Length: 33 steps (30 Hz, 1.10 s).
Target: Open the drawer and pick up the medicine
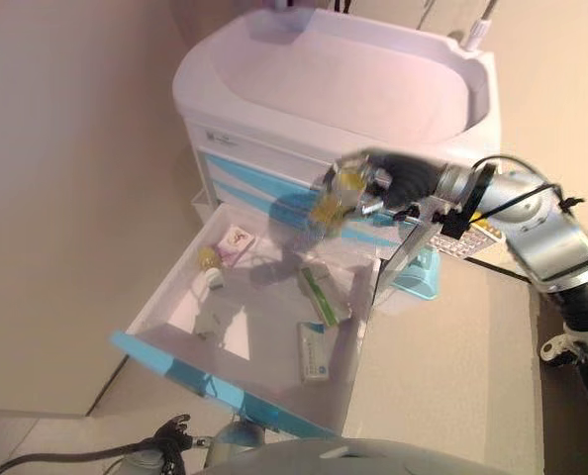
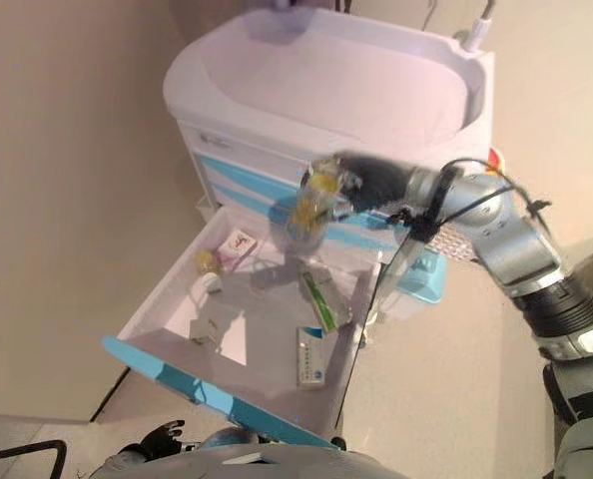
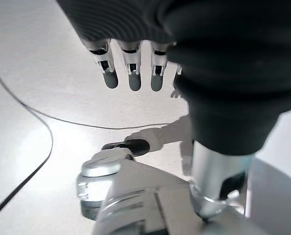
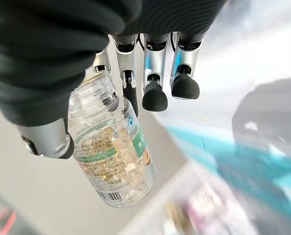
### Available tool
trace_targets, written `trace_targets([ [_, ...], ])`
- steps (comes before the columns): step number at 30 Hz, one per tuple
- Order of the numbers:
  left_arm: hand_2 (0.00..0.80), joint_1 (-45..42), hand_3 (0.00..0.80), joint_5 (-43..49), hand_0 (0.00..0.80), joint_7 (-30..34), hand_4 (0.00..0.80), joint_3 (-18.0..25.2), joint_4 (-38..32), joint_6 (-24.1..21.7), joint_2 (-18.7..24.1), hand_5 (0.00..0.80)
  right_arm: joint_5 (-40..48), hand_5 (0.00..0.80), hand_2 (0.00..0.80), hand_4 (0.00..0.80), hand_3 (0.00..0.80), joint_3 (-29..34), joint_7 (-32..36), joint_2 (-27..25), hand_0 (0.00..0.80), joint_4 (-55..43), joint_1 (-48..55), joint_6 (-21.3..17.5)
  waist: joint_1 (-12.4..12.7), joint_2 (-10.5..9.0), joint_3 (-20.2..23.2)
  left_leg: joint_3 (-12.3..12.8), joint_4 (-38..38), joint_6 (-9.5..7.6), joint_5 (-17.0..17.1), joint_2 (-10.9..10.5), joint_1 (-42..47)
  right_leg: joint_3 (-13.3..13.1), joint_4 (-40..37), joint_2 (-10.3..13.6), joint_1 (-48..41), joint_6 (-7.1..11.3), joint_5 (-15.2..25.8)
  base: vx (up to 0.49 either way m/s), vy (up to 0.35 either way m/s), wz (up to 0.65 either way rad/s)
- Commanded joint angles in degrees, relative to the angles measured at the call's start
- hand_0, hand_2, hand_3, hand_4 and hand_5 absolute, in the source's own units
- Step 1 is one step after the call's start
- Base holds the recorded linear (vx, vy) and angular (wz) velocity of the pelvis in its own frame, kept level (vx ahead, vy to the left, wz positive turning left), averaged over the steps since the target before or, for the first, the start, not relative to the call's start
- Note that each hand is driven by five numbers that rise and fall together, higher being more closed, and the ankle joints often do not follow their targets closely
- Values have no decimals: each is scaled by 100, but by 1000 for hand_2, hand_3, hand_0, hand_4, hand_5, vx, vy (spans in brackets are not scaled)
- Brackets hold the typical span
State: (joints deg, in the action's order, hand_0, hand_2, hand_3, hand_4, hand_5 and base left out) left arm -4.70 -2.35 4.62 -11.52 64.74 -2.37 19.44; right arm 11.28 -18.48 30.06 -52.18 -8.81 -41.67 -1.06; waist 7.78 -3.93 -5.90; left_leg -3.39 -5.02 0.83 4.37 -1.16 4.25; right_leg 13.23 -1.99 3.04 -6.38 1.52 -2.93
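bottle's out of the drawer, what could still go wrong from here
1. The right hand seems to pinch the clear bottle between thumb and two fingers, the other two off it; it might slip into the open drawer.
2. That drawer juts out in front of the robot, so a forward step could bump it.
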Motion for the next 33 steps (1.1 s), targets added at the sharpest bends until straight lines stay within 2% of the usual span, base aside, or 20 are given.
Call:
trace_targets([
  [1, 0, 65, 0, -62, 0, 107, 0, -206, 178, 55, 117, 0, -62, 800, 800, 800, 800, 332, -981, -319, 800, 357, -616, 18, 103, -109, 231, 51, 230, -155, -633, -228, 33, -262, 145, 189, 191, 327, 278, 77, 13, 0],
  [6, 0, -66, 0, 27, 0, 177, 0, -361, 191, 105, 162, 0, -160, 800, 800, 800, 800, 231, -1380, -692, 800, 992, -1320, 399, 133, -152, 242, -10, 212, -158, -643, -243, 93, -233, 146, 174, 109, 309, 241, 47, 7, 2],
  [11, 0, -153, 0, -2, 0, 185, 0, -481, 158, 226, 243, 0, -339, 800, 800, 800, 800, -482, -1574, -872, 800, 2135, -2159, 564, 285, -203, 233, -154, 209, -158, -642, -287, 140, -144, 78, 192, -14, 289, 238, 37, 27, 11],
  [16, 0, -149, 0, -47, 0, 223, 0, -624, 71, 361, 359, 0, -627, 800, 800, 800, 800, -1385, -1705, -765, 800, 3623, -3133, 645, 554, -233, 180, -355, 227, -149, -624, -330, 164, 41, 48, 230, -136, 275, 231, 23, 35, 14],
  [23, 0, -195, 0, -76, 0, 271, 0, -658, -29, 447, 496, 0, -1228, 800, 800, 800, 800, -2241, -1677, -523, 800, 5101, -3862, 780, 901, -240, 109, -638, 212, -145, -568, -380, 167, 268, 69, 269, -232, 264, 202, 27, 38, 22],
  [33, 0, -298, 0, -1, 0, 311, 0, -583, -15, 402, 554, 0, -1651, 800, 800, 800, 800, -2448, -1437, -479, 800, 6082, -4009, 747, 1172, -255, 51, -878, 95, -148, -472, -408, 166, 470, 46, 279, -287, 295, 200, 19, 22, 21],
])
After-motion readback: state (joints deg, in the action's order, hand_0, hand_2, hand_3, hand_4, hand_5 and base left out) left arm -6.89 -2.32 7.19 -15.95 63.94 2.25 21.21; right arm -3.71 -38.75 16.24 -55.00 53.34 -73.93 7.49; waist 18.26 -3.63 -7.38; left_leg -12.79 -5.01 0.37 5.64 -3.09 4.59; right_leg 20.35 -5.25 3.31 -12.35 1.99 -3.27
